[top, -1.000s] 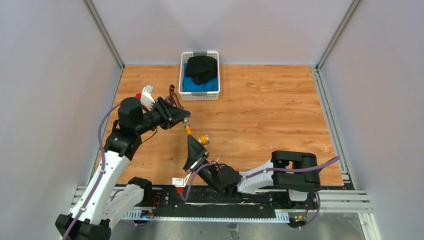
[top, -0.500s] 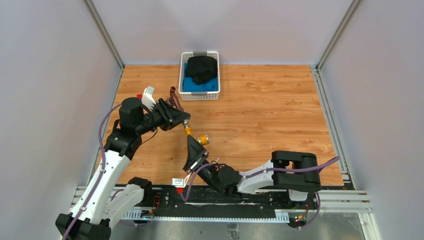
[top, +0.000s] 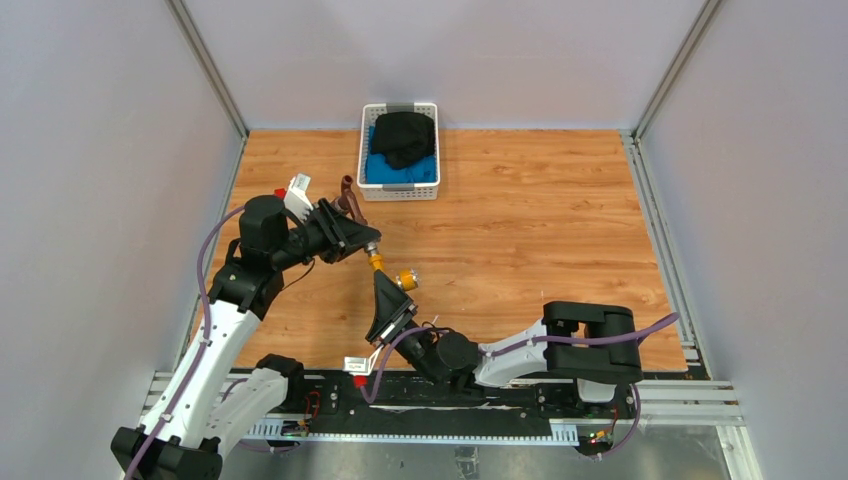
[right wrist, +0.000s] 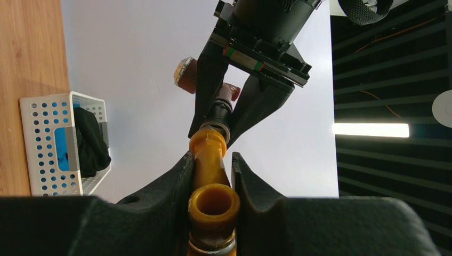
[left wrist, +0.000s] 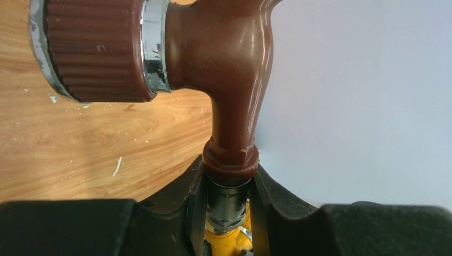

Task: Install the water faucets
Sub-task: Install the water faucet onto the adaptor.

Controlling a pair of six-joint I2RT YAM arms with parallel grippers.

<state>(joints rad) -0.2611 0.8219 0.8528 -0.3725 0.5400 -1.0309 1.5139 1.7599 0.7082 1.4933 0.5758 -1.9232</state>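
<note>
Left jaws have come down a touch since the earlier frame, and the brown faucet (top: 346,193) has moved with them. Right arm shows no change.

Left jaws are closed tight on the brown faucet (left wrist: 229,80) at its collar, with the grey threaded end (left wrist: 226,200) between them. Right jaws are clamped round the yellow faucet (right wrist: 209,154), nearly shut, open only by the body's thickness. Both faucets are held off the desk (top: 540,220), in front of the basket's left corner. They meet end to end, brown nearer the basket, yellow (top: 384,264) behind it toward the arm bases.

Risks, as I judge them:
- Cross-threading if the two axes are not in line; the joint looks slightly angled in the right wrist view.
- Smooth brown collar slipping in the left jaws as torque builds, so the wrist turns and the thread does not.
- Yellow body twisting in the right jaws, or dropping to the desk if either grip loosens.

No brand or readable writing anywhere.
</note>
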